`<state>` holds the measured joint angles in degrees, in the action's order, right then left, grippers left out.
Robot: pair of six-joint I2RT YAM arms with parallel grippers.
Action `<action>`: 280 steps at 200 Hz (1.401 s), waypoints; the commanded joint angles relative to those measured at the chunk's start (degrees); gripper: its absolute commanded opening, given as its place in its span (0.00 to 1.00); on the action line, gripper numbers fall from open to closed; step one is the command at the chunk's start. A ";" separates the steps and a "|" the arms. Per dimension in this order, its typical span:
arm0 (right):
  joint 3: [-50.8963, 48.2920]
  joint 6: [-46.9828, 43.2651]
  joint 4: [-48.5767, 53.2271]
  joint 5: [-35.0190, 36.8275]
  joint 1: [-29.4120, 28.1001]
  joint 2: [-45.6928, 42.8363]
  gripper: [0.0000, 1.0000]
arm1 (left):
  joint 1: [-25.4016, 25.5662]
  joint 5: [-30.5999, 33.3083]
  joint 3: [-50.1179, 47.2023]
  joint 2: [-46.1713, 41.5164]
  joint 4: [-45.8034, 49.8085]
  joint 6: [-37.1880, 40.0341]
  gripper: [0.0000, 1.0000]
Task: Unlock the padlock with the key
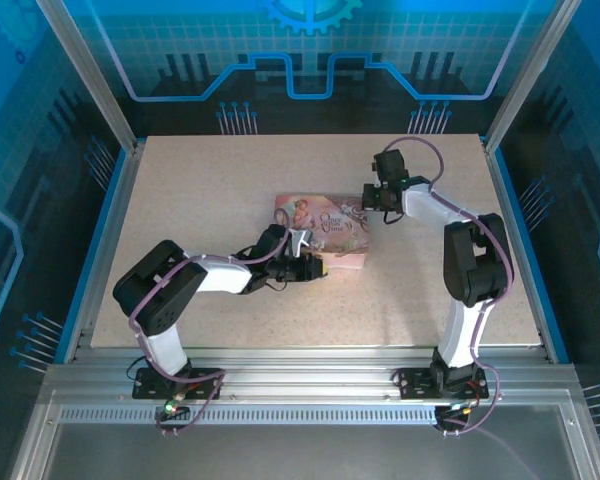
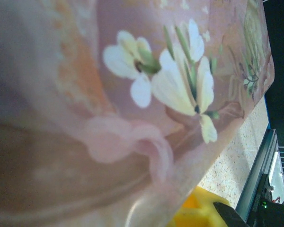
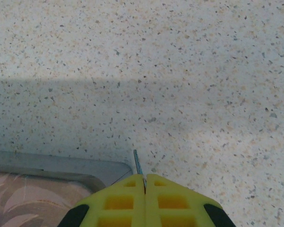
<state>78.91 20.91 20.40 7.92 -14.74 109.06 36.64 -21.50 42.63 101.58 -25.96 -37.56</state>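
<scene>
A blue-lit enclosure walls in the speckled table [image 1: 180,200], and the pink picture box [image 1: 325,228] lies flat at its middle.

My two arms reach to opposite sides of that box. My left gripper [image 1: 308,264] is low against the near edge, so close that its wrist camera sees little more than blurred painted flowers and one yellow finger [image 2: 194,213]. Its fingers are drawn almost together. I cannot tell whether they pinch anything.

My right gripper [image 3: 145,178] sits at the far right corner of the box, with the rounded corner just to its left in the wrist view. Its yellow fingers are pressed together on the key [image 3: 137,163], a thin grey sliver sticking out between the tips.

The key's long axis runs nearly straight out along the fingers, leaning slightly left. It points over bare table and not at the box.

I cannot pick out the padlock at this size. I judge it to be at the near edge, where my left gripper is working. If so, the left arm is nearer the lock, the whole box lies between it and the key, and the key tip will have to be turned towards that side.
</scene>
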 commanded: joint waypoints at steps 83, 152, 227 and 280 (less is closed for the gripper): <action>-14.13 1.80 -1.40 -2.80 3.76 -16.27 0.00 | 0.17 -1.58 5.09 2.81 -0.36 -7.32 0.06; -27.25 4.60 -5.14 -12.62 3.65 -33.26 0.00 | 0.01 -3.60 9.14 1.70 4.49 -7.74 0.06; -35.40 7.78 -9.71 -26.62 3.10 -45.99 0.00 | -1.03 -3.79 10.50 1.61 4.94 -9.10 0.06; -37.78 10.67 -13.30 -32.73 2.81 -49.05 0.00 | -1.49 -2.19 10.89 2.30 4.40 -10.00 0.06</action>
<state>42.06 29.47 10.52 -19.64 -11.35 60.71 35.99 -23.05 51.03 104.27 -19.66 -46.68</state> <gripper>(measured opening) 0.064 0.122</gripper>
